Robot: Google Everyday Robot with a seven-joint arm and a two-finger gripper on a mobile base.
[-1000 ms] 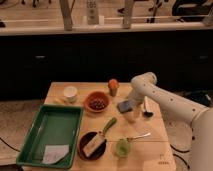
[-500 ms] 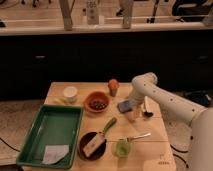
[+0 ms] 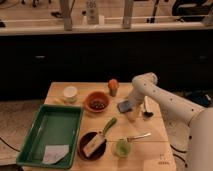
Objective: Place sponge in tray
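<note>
The blue-grey sponge [image 3: 124, 105] lies flat on the wooden table [image 3: 150, 125], right of the orange-brown bowl [image 3: 97, 102]. My gripper [image 3: 134, 111] hangs from the white arm [image 3: 165, 100] just right of the sponge, down at table level, close to or touching it. The large green tray [image 3: 40, 125] sits at the table's left front, holding a white paper scrap [image 3: 55, 154].
A small white cup [image 3: 70, 93] stands at the back left, an orange item in a small cup [image 3: 113, 86] at the back centre. A dark plate with a tan block [image 3: 93, 145], a green-handled tool [image 3: 108, 125], a green cup [image 3: 122, 147] and a spoon [image 3: 139, 136] lie in front.
</note>
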